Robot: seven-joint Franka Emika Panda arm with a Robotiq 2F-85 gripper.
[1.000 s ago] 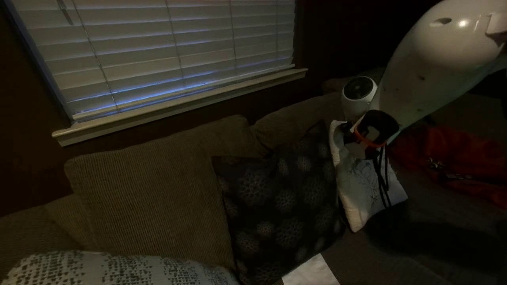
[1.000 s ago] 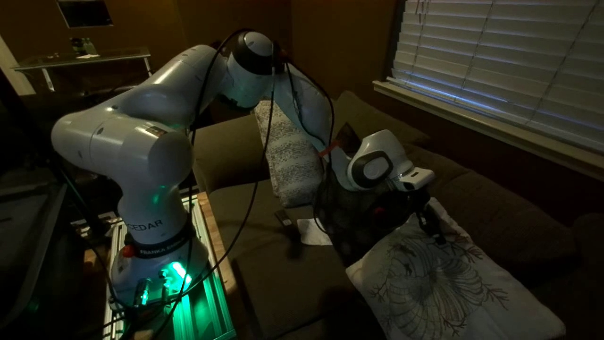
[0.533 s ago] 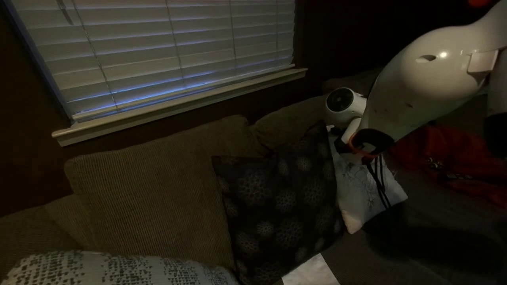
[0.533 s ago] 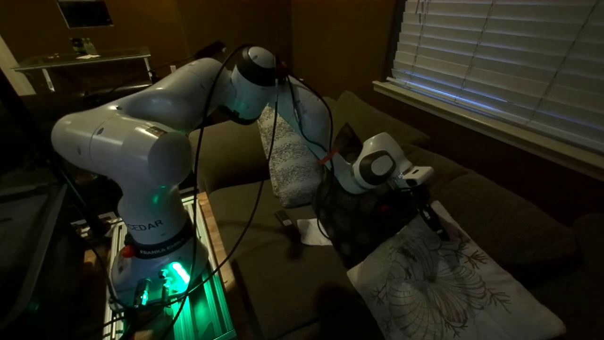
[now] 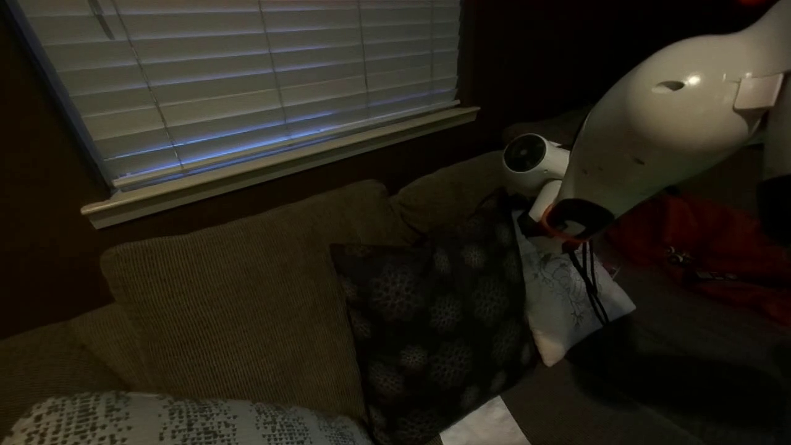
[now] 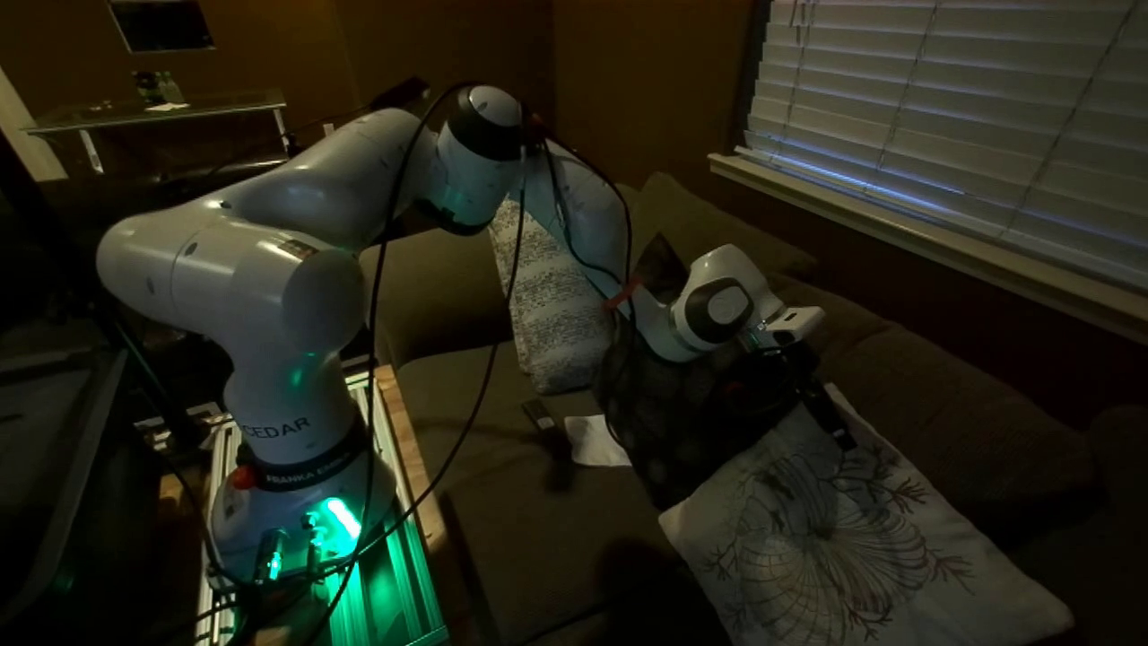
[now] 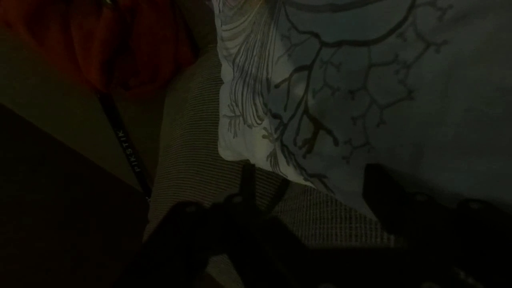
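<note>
I have the black two-fingered tool, at the end of the white jointed arm, over the far edge of a white fabric pillow printed with a shell and branching coral. In the wrist view its fingers stand wide apart, and I see nothing clamped between them. The pillow's hem crosses behind the gap: one fingertip shows just off the hem near a corner, the other shows in front of the printed cloth. It is too dark for me to tell whether either touches.

The white pillow lies at a slant on the bench, a brown ribbed-fabric sofa. Just beside it, a dark square pillow with pale round flower medallions leans on a brown back cushion; I cannot tell whether the two pillows touch. Near the dark pillow's foot lies a flat white sheet, paper or cloth, and just beside that a slim dark handset shaped like a remote control. A grey-and-white speckled pillow leans near the end of the bench.

My wrist view also catches a rumpled red cloth near the white pillow, with a thin black bar lettered PIKSTIK extending from its edge. White slatted blinds hang above the bench in both exterior views, and a green light glows at the arm's base.
</note>
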